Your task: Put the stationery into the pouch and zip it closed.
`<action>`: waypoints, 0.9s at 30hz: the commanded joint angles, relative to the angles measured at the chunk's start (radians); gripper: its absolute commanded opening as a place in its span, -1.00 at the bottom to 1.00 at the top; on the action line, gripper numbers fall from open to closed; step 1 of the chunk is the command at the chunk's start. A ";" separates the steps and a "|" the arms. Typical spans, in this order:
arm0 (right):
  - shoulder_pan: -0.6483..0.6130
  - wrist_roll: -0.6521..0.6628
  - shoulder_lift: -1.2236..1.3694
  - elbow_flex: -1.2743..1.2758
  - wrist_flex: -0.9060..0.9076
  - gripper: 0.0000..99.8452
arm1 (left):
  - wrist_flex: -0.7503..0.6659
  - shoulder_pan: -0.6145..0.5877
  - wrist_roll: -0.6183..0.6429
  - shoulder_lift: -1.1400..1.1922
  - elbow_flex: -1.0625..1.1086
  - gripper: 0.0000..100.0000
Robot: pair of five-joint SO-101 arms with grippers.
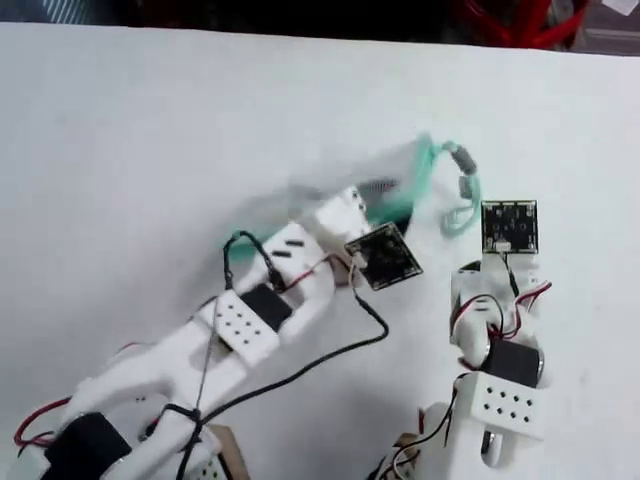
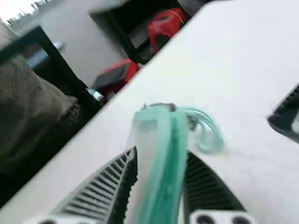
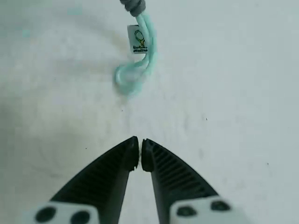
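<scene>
While the left arm (image 1: 240,330) reaches to the middle of the worktop (image 1: 130,150), the left tool (image 2: 161,155) is closed on the pouch (image 2: 154,135); its two dark ribbed fingers (image 2: 114,179) press the pale body and the green zip edge from both sides, and the pouch stands upright between them. In the high view the pouch (image 1: 385,180) is blurred; it is a see-through bag with a green edge, just beyond the left arm's camera (image 1: 383,257); whether it touches the worktop there I cannot tell, and what is inside it I cannot tell either.

From the end of the pouch a green cord (image 1: 458,215) goes out and makes a loop on the worktop; a grey piece (image 1: 462,160) sits on the cord, and a small white tag (image 3: 136,39) hangs beside it.

The right arm (image 1: 495,350) stands at the right side of the worktop, apart from the left one; the right tool (image 3: 140,150) is narrow, its tips nearly touching with nothing between them; it points at bare worktop, and the loop of the cord (image 3: 133,74) lies near, in front of the tips, but does not touch them.

Beyond the far edge of the worktop there are red things (image 2: 163,25) and a dark frame (image 2: 60,70).
</scene>
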 commanded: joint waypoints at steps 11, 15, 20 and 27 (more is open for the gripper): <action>0.016 -0.008 -0.016 -0.002 -0.008 -0.66 | 0.855 0.082 0.161 -0.202 -0.379 -0.43; 0.016 0.000 -0.016 0.000 -0.008 -0.82 | 1.016 -0.036 0.120 -0.328 -0.514 -0.71; 0.007 0.002 -0.018 0.014 -0.007 -0.95 | 1.125 -0.306 0.124 -0.518 -0.569 -0.92; -0.466 0.408 -0.016 -0.103 0.381 -0.96 | 1.590 -0.602 0.120 -0.697 -0.552 -0.95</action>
